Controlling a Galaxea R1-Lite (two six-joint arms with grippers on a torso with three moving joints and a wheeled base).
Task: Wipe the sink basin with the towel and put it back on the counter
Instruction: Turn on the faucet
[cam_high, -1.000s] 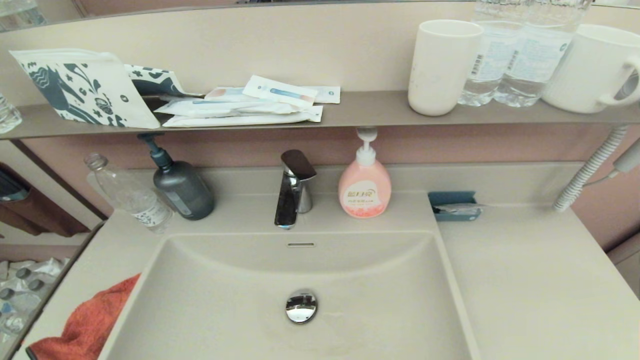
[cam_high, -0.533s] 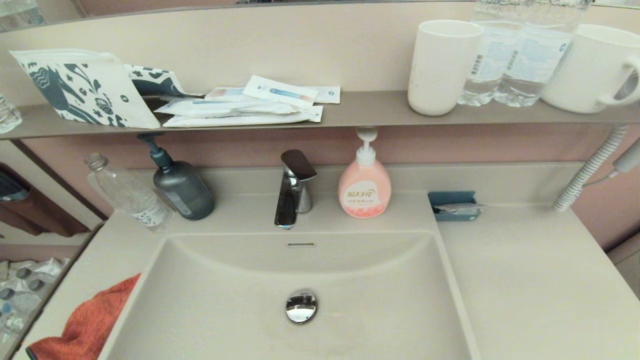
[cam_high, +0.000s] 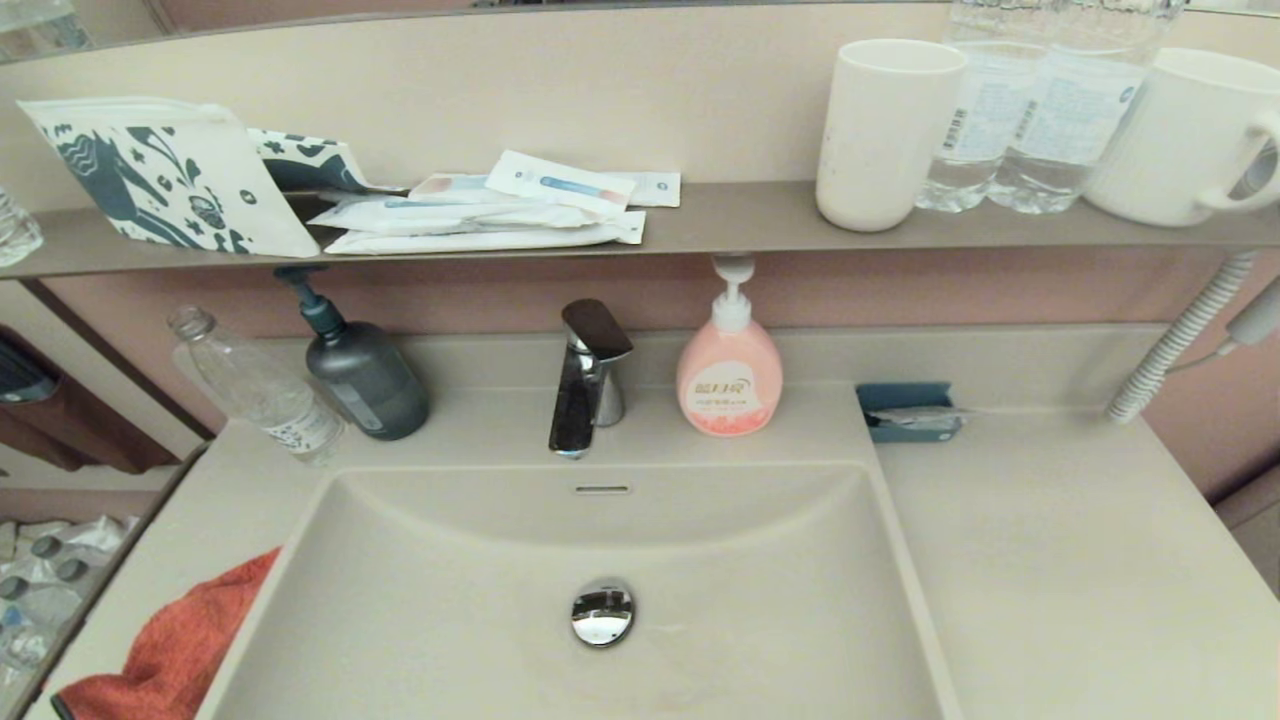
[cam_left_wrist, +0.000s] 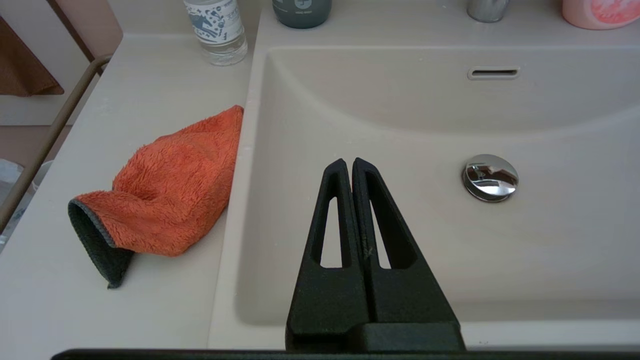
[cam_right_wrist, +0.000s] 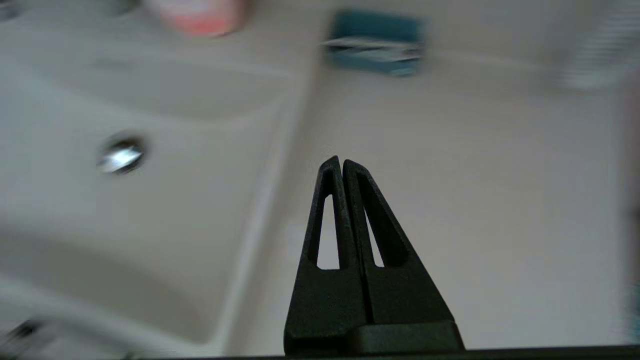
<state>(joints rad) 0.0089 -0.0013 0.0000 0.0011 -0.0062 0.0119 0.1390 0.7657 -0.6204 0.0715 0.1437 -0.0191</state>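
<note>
The orange-red towel (cam_high: 175, 645) (cam_left_wrist: 167, 182) lies crumpled on the counter (cam_high: 1050, 560) left of the sink basin (cam_high: 480, 610), one edge at the basin's rim. The beige basin has a chrome drain plug (cam_high: 603, 612) and an overflow slot (cam_high: 602, 490). My left gripper (cam_left_wrist: 348, 162) is shut and empty, hovering over the basin's near left part, apart from the towel. My right gripper (cam_right_wrist: 340, 161) is shut and empty above the counter right of the basin. Neither gripper shows in the head view.
Behind the basin stand a chrome faucet (cam_high: 585, 375), a pink soap pump (cam_high: 730, 375), a dark pump bottle (cam_high: 360, 375) and a clear bottle (cam_high: 260, 390). A blue holder (cam_high: 908, 412) sits on the right counter. The shelf (cam_high: 720, 225) above carries cups, bottles and packets.
</note>
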